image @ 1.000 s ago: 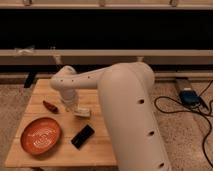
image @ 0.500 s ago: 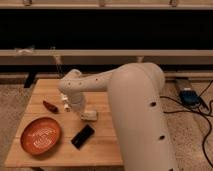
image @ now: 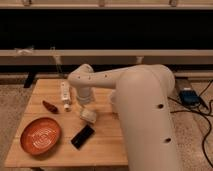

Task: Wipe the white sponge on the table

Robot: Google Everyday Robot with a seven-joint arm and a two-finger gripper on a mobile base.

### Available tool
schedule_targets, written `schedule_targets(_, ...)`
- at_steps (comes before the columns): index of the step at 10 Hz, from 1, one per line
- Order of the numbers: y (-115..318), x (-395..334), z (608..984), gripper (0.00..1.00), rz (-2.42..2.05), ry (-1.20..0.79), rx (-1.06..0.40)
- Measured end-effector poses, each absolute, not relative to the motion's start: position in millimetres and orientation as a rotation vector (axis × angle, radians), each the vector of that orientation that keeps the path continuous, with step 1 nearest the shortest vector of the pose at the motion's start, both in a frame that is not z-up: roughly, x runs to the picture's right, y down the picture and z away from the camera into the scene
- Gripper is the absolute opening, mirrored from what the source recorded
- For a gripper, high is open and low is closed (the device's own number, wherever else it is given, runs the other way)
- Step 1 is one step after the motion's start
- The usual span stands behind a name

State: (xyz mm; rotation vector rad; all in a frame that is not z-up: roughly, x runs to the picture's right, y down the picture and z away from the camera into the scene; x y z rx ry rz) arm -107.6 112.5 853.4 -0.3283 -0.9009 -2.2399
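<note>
The right half of the small light-wood plank table (image: 100, 145) is covered by the bulky white arm, which is cut off at the lower edge. Near the front left corner a round orange plate (image: 40, 135) with pale concentric lines is seen. A black phone-like slab (image: 82, 136) lies beside it toward the front edge. The small off-white rectangular sponge (image: 88, 116) sits mid-table, directly under the gripper (image: 85, 109); whether the jaws are closed on it cannot be told. A small dark red object (image: 50, 106) and a slim white tube (image: 65, 95) lie toward the back left. No writing can be read.
</note>
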Motion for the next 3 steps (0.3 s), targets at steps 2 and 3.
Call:
schedule_targets(2,96,-97,863,0.80,-2.211,-0.926,-0.319)
schedule_targets(3,91,-92,867,0.80,-2.197,-0.939,-0.320)
